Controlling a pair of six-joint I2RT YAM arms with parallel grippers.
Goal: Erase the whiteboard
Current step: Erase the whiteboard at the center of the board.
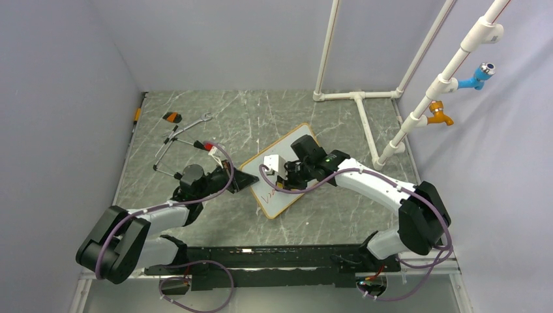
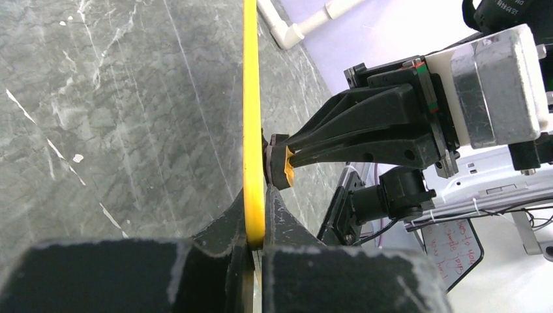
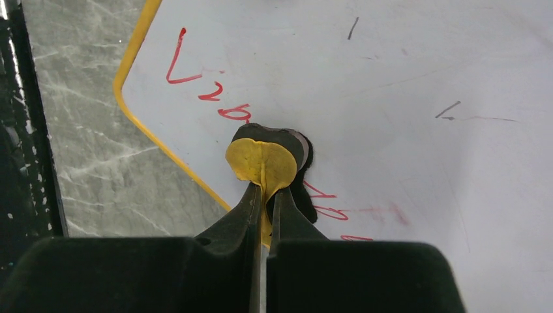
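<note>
You have one whiteboard [image 3: 404,78], edge clamped in the left gripper [image 2: 255,208]; the right gripper [image 3: 264,195] pinches one yellow eraser pad [image 3: 261,163], hiding some red writing [image 3: 210,93].

so the top cam looks down from above and behind the arms at the whole bench [image 1: 261,111], while both wrist cams sit super close, the left edge-on along the whiteboard [image 1: 280,203] rim facing the right end effector [image 2: 278,163], the right just over the board face, both catching the yellow pad [image 3: 261,163].
</note>
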